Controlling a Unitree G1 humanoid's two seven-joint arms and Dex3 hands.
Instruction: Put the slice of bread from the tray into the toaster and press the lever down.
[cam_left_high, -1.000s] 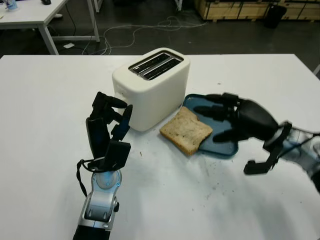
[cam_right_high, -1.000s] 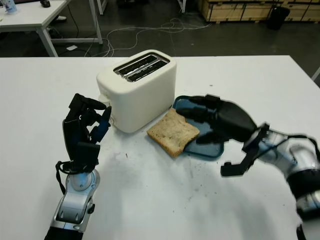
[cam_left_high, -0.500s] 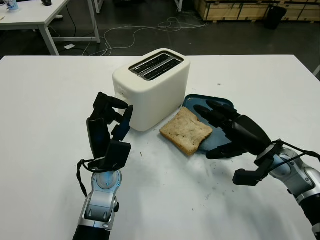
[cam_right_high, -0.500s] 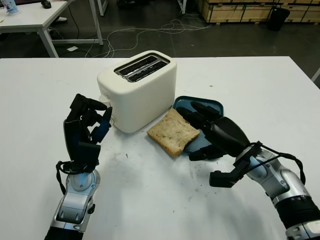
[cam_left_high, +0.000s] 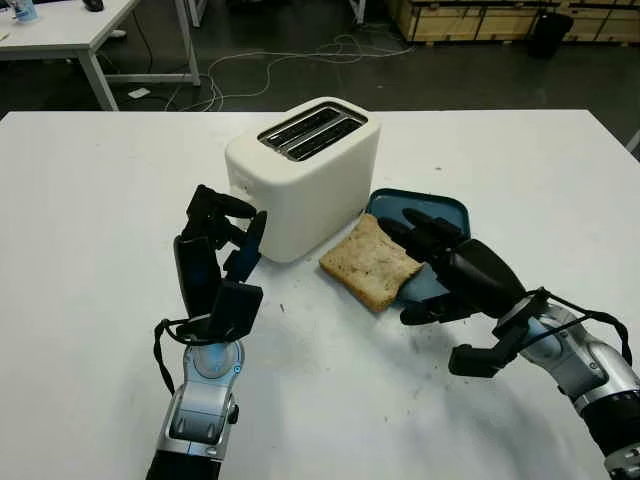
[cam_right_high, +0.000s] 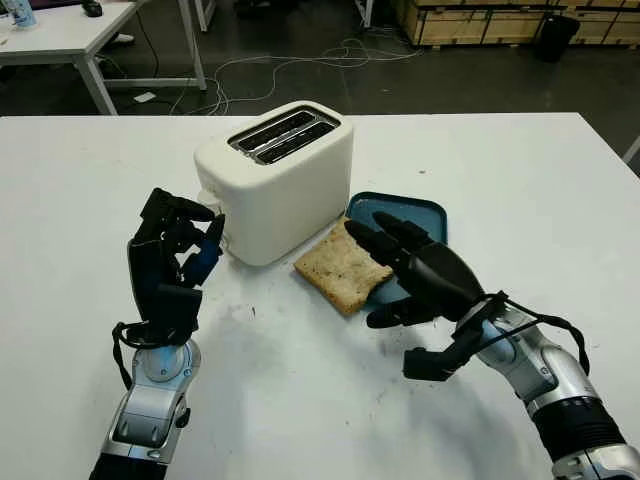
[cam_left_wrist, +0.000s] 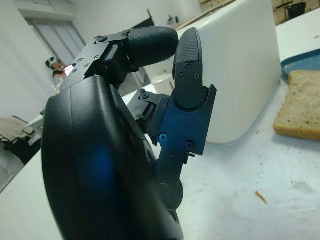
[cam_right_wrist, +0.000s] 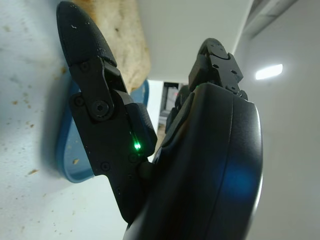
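We are looking down on one white table (cam_left_high: 90, 200). On it sits one white toaster (cam_left_high: 303, 178) with two slots on top. Just to its right lies one blue tray (cam_left_high: 440, 215), and one slice of bread (cam_left_high: 372, 262) rests half on the tray's near left edge and half on the table, close to the toaster's corner.

Our left hand (cam_left_high: 216, 262) stands upright at the toaster's left end, fingers curled and holding nothing, fingertips near the toaster's side.

Our right hand (cam_right_high: 412, 268) reaches in low from the right, over the tray beside the bread, palm down. It is open and holds nothing, with its fingers (cam_right_high: 372, 225) stretched toward the slice's right edge.
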